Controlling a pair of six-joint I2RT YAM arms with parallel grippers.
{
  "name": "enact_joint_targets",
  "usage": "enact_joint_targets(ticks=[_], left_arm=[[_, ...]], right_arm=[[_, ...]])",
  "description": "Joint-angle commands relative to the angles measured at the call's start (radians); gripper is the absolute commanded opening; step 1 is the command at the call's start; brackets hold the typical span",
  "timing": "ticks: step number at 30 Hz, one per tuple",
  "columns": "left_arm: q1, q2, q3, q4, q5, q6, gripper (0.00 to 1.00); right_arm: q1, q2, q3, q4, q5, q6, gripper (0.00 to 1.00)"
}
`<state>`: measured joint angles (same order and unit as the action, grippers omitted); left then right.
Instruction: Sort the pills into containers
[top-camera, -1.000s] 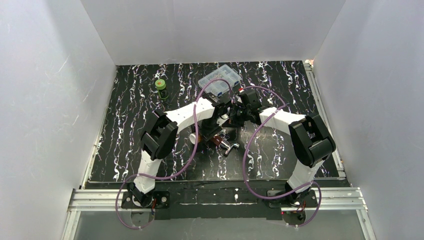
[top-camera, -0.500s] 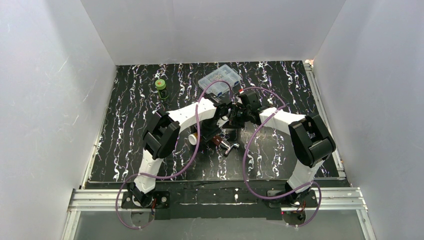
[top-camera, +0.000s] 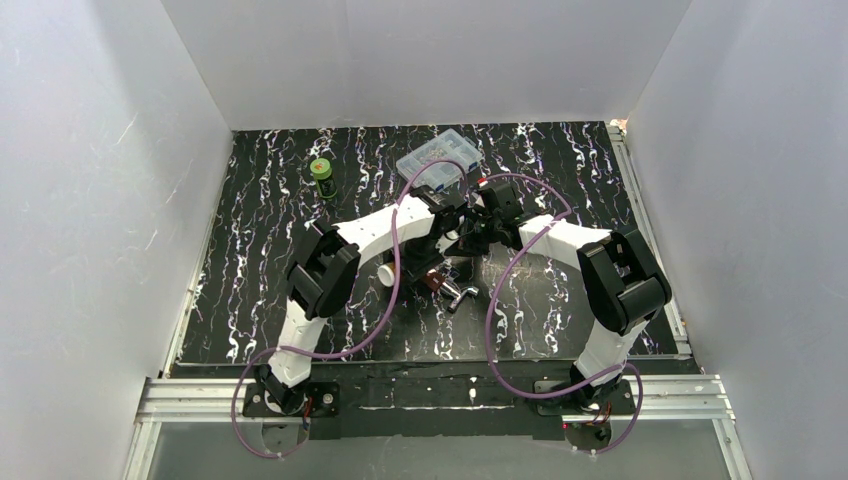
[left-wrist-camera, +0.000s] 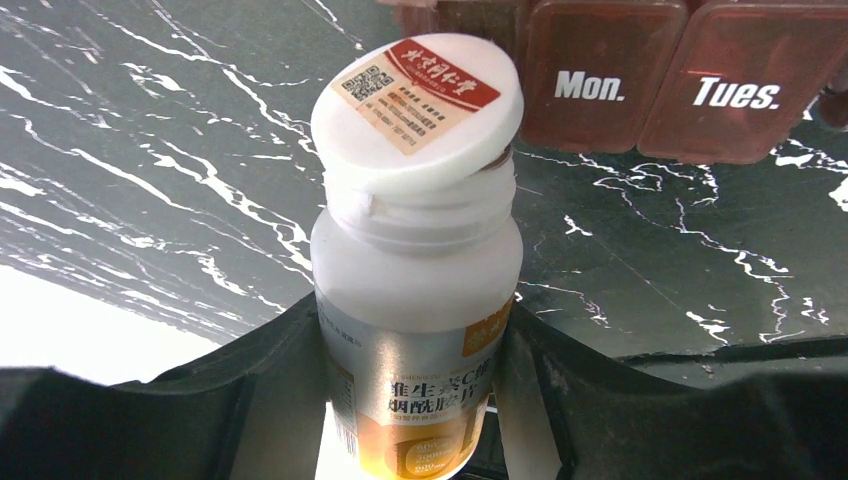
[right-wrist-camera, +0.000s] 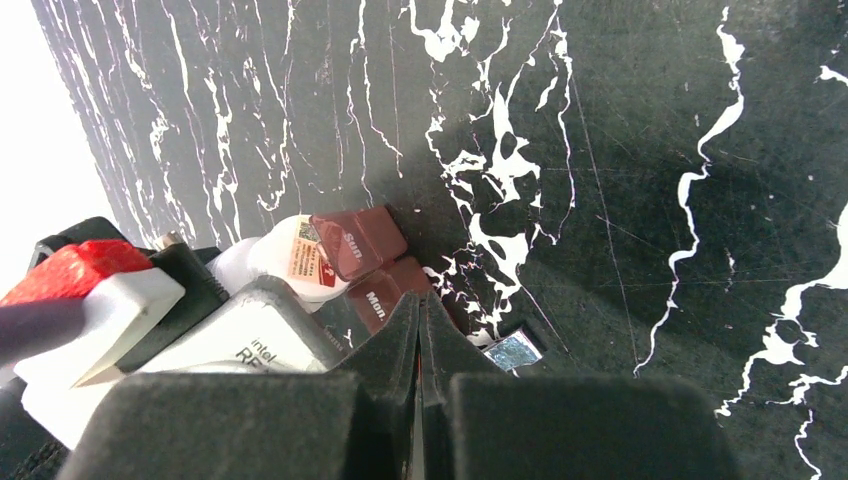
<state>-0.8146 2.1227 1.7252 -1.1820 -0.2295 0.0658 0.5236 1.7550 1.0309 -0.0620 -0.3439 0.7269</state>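
My left gripper (left-wrist-camera: 415, 360) is shut on a white pill bottle (left-wrist-camera: 415, 290) with a gold label. The bottle's white lid (left-wrist-camera: 418, 105) sits tilted and loose on its neck. Just beyond it lies the dark red-brown case (left-wrist-camera: 640, 85), marked "Mon." and "Tues.". In the right wrist view the case (right-wrist-camera: 372, 290) has its "Sun" flap (right-wrist-camera: 358, 242) raised beside the bottle lid (right-wrist-camera: 295, 250). My right gripper (right-wrist-camera: 420, 315) is pressed shut at the case, with a thin red edge between its fingers. From above, both grippers (top-camera: 412, 268) (top-camera: 452, 262) meet over the case (top-camera: 436, 281).
A shiny silver metal piece (top-camera: 462, 294) lies right of the case, and a foil scrap (right-wrist-camera: 513, 350) shows by my right fingers. A clear compartment box (top-camera: 438, 160) stands at the back. A green-capped jar (top-camera: 321, 176) stands at the back left. White walls enclose the table.
My left arm has shifted slightly, and the bottle's white end now shows to the left of its wrist. The right arm has hardly moved.
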Motion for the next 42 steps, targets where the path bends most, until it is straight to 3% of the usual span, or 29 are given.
enact_joint_targets(ticks=[1,15,21,24,27,42], left_arm=[[-0.064,0.007,0.043,-0.038,0.001,0.067,0.0],[-0.103,0.081,0.039,-0.052,-0.02,0.076,0.0],[-0.104,0.058,0.063,-0.062,-0.144,0.075,0.0],[-0.107,0.064,0.039,-0.056,-0.088,0.088,0.0],[-0.118,0.083,0.035,-0.082,-0.142,0.078,0.0],[-0.148,0.031,0.007,-0.088,0.041,0.096,0.0]], right_arm=[[0.007,-0.032,0.022,0.125,-0.023,0.008,0.03],[0.007,-0.027,0.021,0.127,-0.026,0.011,0.03],[0.007,-0.024,0.022,0.128,-0.029,0.011,0.03],[0.007,-0.021,0.023,0.128,-0.03,0.014,0.03],[0.007,-0.023,0.022,0.129,-0.028,0.011,0.03],[0.013,-0.017,0.024,0.129,-0.024,0.015,0.03]])
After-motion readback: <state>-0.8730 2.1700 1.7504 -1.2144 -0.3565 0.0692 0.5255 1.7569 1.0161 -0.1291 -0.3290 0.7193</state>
